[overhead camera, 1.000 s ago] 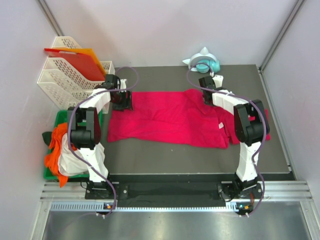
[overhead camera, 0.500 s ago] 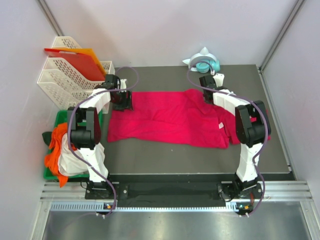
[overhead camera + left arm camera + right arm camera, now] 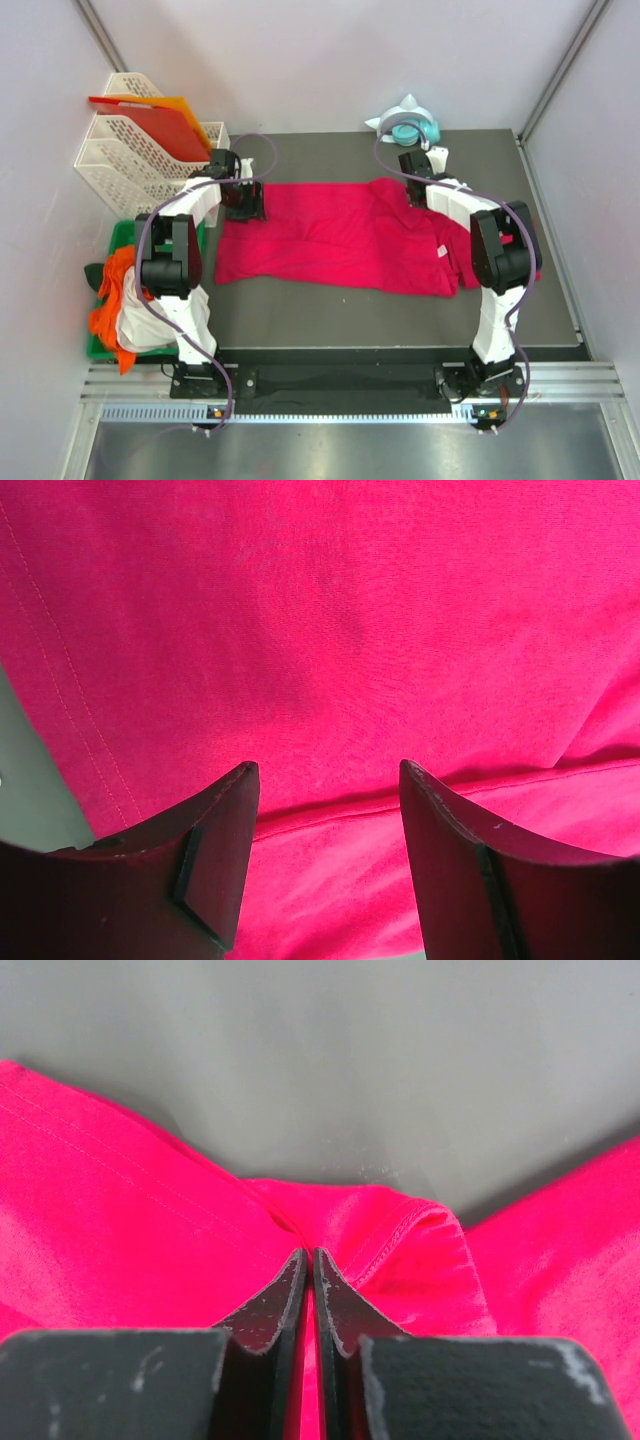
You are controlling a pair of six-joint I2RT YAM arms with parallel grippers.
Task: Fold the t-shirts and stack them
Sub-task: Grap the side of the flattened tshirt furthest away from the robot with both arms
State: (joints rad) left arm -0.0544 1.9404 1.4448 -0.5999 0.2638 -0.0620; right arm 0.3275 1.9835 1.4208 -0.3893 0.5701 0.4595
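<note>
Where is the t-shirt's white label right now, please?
In the top view, the white label lies on the t-shirt near its right end, beside the right arm.

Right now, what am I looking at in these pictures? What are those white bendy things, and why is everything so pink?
Those are two robot arms, left and right, bolted to a dark grey table. The big picture looks down from above. The other two come from little cameras on each arm's wrist, so they sit very close to the cloth. A soft crimson-pink cotton t-shirt lies spread on the table; that is the pink. The left gripper hangs open over the shirt's hem, holding nothing. The right gripper is pinched shut on a fold at the shirt's far edge. To the left stand white plastic lattice trays and a green bin of orange and white clothes.
</note>
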